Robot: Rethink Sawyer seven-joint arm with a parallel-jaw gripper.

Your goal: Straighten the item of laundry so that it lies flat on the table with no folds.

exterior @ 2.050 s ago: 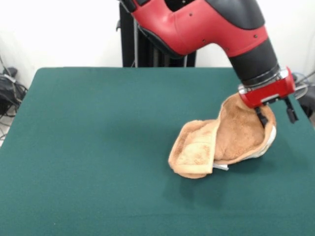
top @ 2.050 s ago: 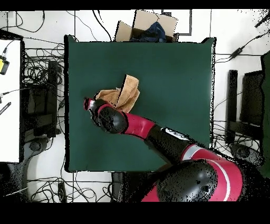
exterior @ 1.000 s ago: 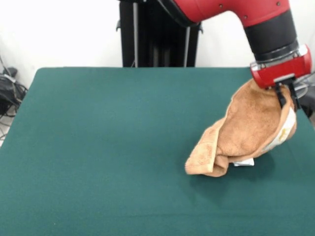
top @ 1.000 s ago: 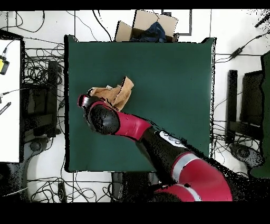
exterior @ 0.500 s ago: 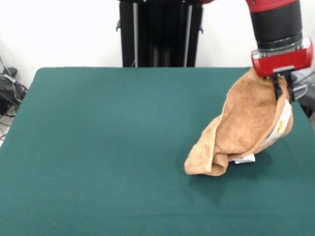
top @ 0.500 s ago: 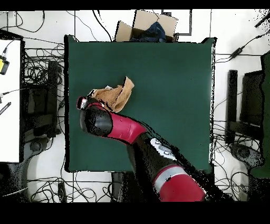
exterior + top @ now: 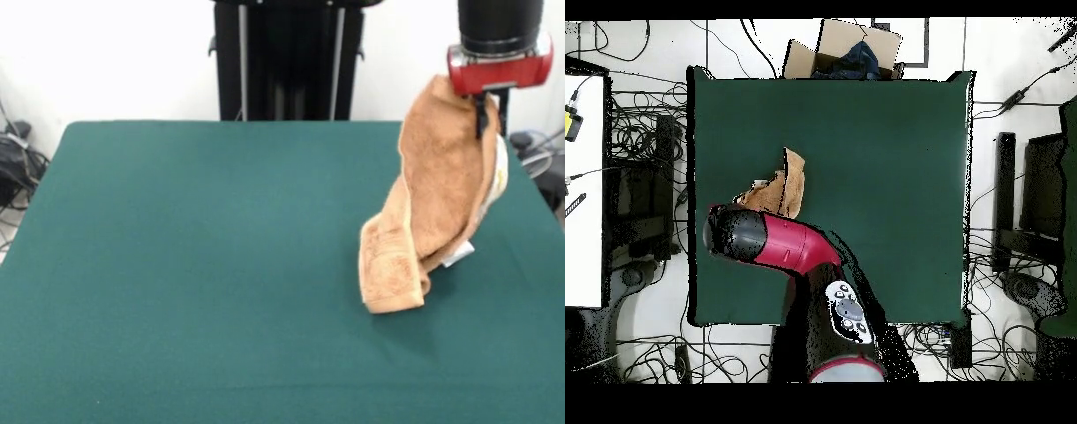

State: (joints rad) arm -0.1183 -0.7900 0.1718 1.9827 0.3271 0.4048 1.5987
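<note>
A large rectangular table covered in dark green felt-like cloth [image 7: 203,265] [image 7: 885,150] fills most of both views. Over its right side in the front view, the red and black robot arm [image 7: 500,40] [image 7: 780,245] is seen coming down from the top edge; in the overhead view it is stretched from the base at the bottom towards the table's left side. A small tan-orange terry-cloth towel [image 7: 433,199] [image 7: 787,185] is held up by its top edge and hangs in a long, folded drape. Only its lower, doubled-over end, with a woven border band, is rested on the green cloth, towards the right of the table in the front view; the remainder is lifted clear. A white label with yellow print [image 7: 500,177] is visible along the towel's right edge, and a small white tag is seen lower down beside the fold. The black-fingered gripper [image 7: 482,110] is set at the towel's upper edge, and its jaws are seen pinched together on the cloth.
</note>
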